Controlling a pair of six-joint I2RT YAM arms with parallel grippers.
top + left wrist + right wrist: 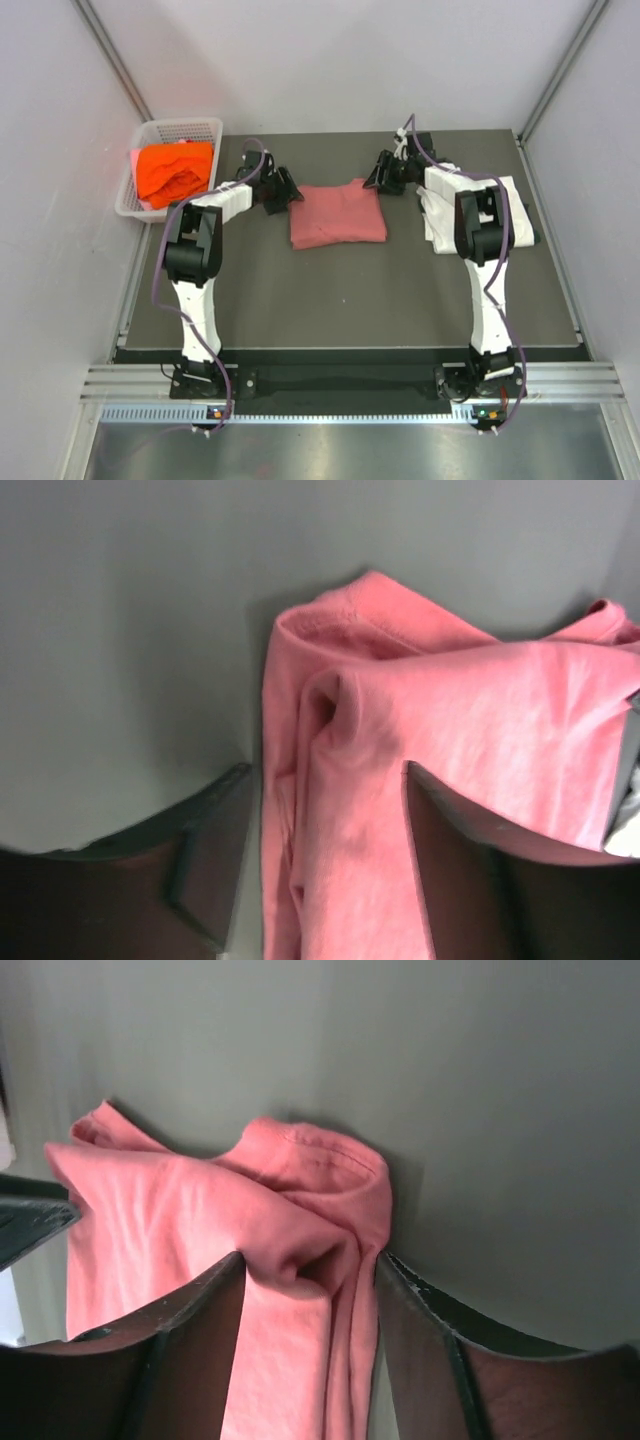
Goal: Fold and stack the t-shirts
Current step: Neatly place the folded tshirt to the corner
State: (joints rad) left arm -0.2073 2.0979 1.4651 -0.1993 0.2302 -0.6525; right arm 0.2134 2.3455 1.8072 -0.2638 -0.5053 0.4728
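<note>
Pink tee (pixel 338 213) lies folded at centre-rear of the table (pixel 350 300). Left gripper (pixel 283 195) straddles its far-left corner, jaws part-open, one finger (pixel 210 870) clear of the cloth. Right gripper (pixel 381 177) sits at the far-right corner with cloth filling the jaws; grip cannot be confirmed.

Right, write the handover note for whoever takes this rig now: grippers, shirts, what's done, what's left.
Left gripper: open, fingers astride the pink-red t-shirt's far left corner, table showing beside one finger.
Right gripper: astride its far right corner, cloth bunched between the fingers; whether it grips, cannot tell.
Pink-red t-shirt folded mid-table; white t-shirt looks folded on the right, partly under the right arm; orange t-shirt crumpled in the white mesh basket, far left.
Done: pink-red and white folded. Left: fold the orange one and the pink one under it in the basket, stack them all.
</note>
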